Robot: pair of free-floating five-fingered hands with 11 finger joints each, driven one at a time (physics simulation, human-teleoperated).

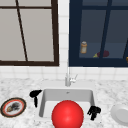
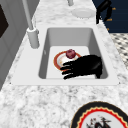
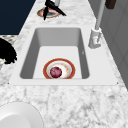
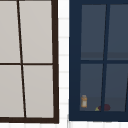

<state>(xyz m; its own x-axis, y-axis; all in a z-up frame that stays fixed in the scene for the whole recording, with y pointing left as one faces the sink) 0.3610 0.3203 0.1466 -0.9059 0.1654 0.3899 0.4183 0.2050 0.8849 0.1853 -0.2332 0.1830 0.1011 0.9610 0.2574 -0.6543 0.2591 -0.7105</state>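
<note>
The left hand (image 1: 35,94) hovers over the sink's left rim with straight, relaxed fingers, holding nothing. The right hand (image 1: 94,111) hangs at the sink's (image 3: 37,45) right rim, fingers curled and empty. Between them, a red-rimmed plate (image 3: 70,68) with a dark red fruit (image 3: 56,72) lies in the basin.

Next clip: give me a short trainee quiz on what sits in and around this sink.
1. True or false: the red-rimmed plate in the sink carries a dark red round fruit.
2. What lies on the counter beside the right hand? A) white plate B) kettle C) cutting board
3. Fill in: in the left side view, the left hand has its fingers ____ (straight or curled).
Key: 1 true; 2 A; 3 straight.
</note>
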